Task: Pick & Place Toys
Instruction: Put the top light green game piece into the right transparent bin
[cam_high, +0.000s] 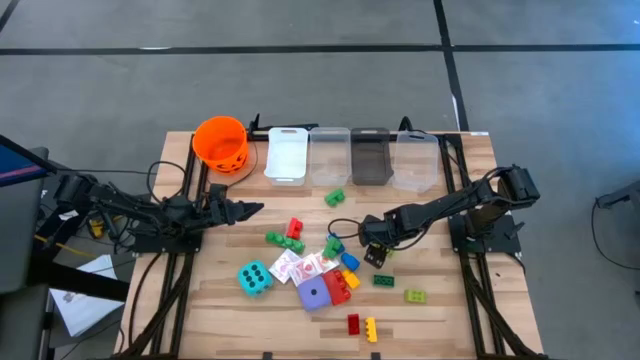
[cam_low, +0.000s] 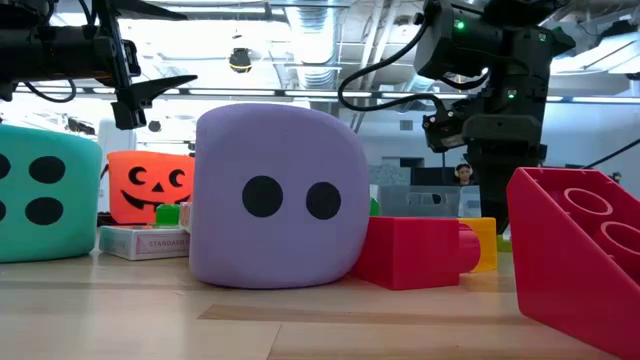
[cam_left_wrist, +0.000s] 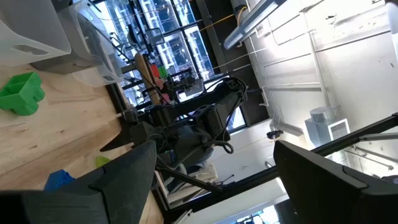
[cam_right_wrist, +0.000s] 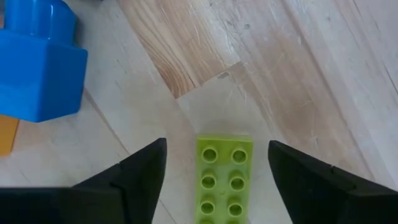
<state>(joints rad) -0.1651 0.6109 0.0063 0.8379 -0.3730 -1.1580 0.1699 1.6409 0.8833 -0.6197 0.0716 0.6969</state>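
One lime-green brick (cam_right_wrist: 224, 177) between right end effector's (cam_right_wrist: 217, 180) parted fingers, gap each side, on table.

place: robotics lab | evidence: wooden bench (cam_high: 240, 320); grey concrete floor (cam_high: 300, 80); ceiling ducts (cam_low: 320, 40)

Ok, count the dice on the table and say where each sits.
2. The teal die sits at the left of the toy pile; the purple die sits right of it, beside the red bricks. Others may be hidden.
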